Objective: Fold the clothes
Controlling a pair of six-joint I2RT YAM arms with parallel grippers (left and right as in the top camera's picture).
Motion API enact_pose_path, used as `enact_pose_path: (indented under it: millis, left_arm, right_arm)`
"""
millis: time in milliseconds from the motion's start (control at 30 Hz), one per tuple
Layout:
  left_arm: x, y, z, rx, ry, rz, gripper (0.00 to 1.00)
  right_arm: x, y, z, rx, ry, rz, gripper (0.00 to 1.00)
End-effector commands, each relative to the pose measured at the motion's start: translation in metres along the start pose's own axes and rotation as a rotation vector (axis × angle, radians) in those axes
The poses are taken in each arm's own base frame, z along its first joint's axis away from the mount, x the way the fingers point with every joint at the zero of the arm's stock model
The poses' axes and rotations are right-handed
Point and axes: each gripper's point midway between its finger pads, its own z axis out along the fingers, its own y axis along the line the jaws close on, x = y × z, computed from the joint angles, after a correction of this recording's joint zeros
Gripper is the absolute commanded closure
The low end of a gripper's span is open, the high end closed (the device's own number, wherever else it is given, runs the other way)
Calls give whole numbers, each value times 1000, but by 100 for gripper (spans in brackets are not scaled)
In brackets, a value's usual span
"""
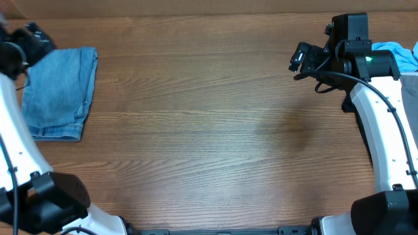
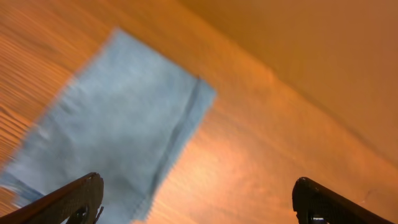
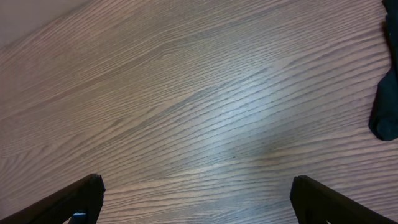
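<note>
The faded light-blue denim jeans (image 1: 60, 91) lie folded into a flat rectangle at the far left of the table. They show blurred in the left wrist view (image 2: 118, 143). My left gripper (image 1: 29, 40) is open and empty, above the table just past the jeans' far edge; in its own view the fingers (image 2: 198, 202) are spread wide. My right gripper (image 1: 302, 60) is open and empty, above bare wood at the far right (image 3: 196, 199). A sky-blue garment (image 1: 398, 52) lies at the right edge behind the right arm.
A dark garment's edge (image 3: 387, 106) shows at the right side of the right wrist view. The wooden table (image 1: 209, 130) spans the whole view. The arm bases stand at the front left (image 1: 46, 202) and front right (image 1: 385, 209).
</note>
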Motion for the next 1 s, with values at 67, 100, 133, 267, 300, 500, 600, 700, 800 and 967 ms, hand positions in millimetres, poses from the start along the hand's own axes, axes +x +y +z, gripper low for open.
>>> enact_pose_path:
  millis: [67, 100, 133, 267, 300, 500, 600, 700, 800, 967]
  left_arm:
    - [22, -20, 21, 33, 82, 30, 0]
    - [22, -21, 21, 34, 83, 32, 0]
    - [22, -22, 21, 34, 83, 33, 0]
    - [22, -22, 21, 34, 83, 33, 0]
    - [22, -22, 21, 34, 83, 33, 0]
    - [22, -22, 21, 34, 83, 33, 0]
    - [22, -22, 21, 34, 83, 33, 0]
    - [22, -22, 21, 34, 83, 33, 0]
    - [23, -22, 21, 34, 83, 33, 0]
    - [22, -22, 21, 34, 83, 33, 0]
  right_arm:
    - [0, -1, 0, 1, -3, -5, 0]
    - [0, -1, 0, 1, -3, -5, 0]
    - [0, -1, 0, 1, -3, -5, 0]
    - [0, -1, 0, 1, -3, -5, 0]
    - [0, -1, 0, 1, -3, -5, 0]
    - [0, -1, 0, 1, -3, -5, 0]
    - [0, -1, 0, 1, -3, -5, 0]
    - [0, -1, 0, 1, -3, -5, 0]
    - [0, -1, 0, 1, -3, -5, 0]
    - [0, -1, 0, 1, -3, -5, 0]
